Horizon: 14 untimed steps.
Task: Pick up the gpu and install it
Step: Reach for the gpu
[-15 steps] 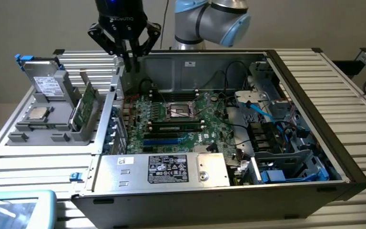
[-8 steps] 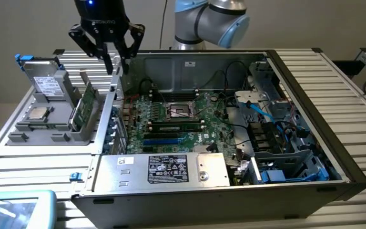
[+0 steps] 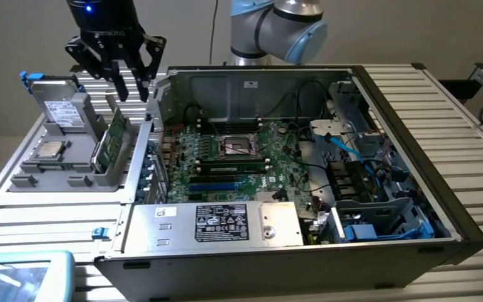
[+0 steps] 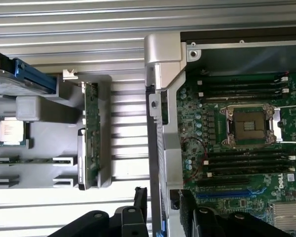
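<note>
Claw (image 3: 135,94) (image 4: 163,195), black, hangs with its fingers pointing down and spread apart, holding nothing. In the exterior view it hovers just above the far end of the gpu (image 3: 111,141) (image 4: 92,128) without touching it, close to the far left corner of the open case (image 3: 224,82) (image 4: 163,54). The gpu, a thin green card, stands on its edge in a slot of a grey tray (image 3: 65,170) (image 4: 44,143). The tray lies on the slatted tabletop (image 3: 451,126) (image 4: 89,29), just beside the case on the exterior view's left. In the same tray are a drive (image 3: 61,110) (image 4: 19,79) with blue rails, at the far end, and a square chip (image 3: 50,149) (image 4: 12,132) lying flat, well apart from the gpu. Inside the case the green motherboard (image 3: 183,141) (image 4: 192,98) lies exposed. In the wrist view the two fingers sit on either side of the case wall.
</note>
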Each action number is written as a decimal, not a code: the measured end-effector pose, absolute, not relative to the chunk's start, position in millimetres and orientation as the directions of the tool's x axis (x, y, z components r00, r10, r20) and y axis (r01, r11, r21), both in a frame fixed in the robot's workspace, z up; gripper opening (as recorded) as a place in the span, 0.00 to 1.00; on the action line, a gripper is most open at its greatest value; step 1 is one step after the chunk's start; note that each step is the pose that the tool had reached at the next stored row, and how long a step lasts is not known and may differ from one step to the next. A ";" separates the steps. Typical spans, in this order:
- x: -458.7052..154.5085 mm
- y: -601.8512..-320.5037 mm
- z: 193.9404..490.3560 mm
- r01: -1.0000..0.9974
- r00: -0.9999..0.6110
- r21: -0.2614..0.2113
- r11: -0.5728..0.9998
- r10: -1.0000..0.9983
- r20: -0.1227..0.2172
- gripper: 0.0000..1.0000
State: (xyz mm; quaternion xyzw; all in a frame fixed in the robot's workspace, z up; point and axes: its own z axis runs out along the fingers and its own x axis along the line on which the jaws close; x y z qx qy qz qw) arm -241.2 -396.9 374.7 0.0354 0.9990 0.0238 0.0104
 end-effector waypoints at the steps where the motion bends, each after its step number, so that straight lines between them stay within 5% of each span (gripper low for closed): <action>1: -245.8 -396.5 373.9 0.070 -0.997 0.048 0.996 0.071 -0.019 0.41; 14: -304.9 -389.3 364.2 0.070 -0.997 0.048 0.996 0.071 -0.019 0.41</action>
